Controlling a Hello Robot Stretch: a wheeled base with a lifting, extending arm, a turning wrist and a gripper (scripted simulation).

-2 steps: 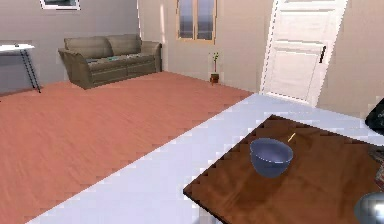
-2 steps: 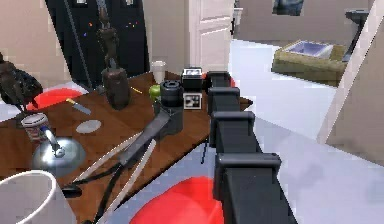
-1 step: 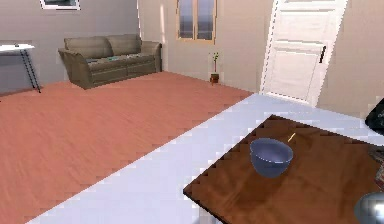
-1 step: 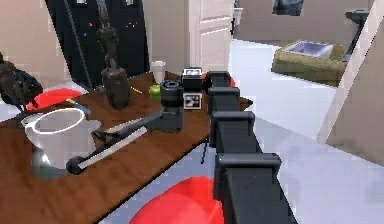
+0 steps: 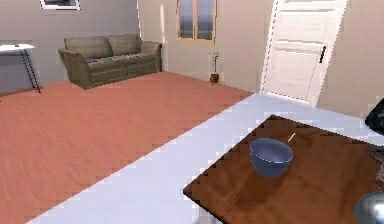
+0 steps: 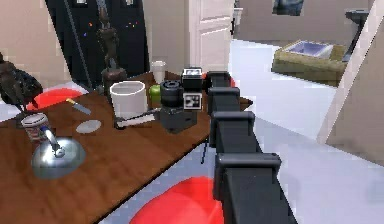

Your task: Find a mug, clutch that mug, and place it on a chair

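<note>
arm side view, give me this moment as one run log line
base: at table | gripper: near white vessel | hold: cannot tell | red chair: table's near side

No legible text, number, label or sign found. Two white squares [image 6: 193, 75] just beside the gripper's [image 6: 150, 118] jaws carry black marks only, unreadable.

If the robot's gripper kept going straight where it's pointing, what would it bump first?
Likely the white round container on the table, just past the gripper. Depth is hard to judge, so it might slide by instead.
</note>
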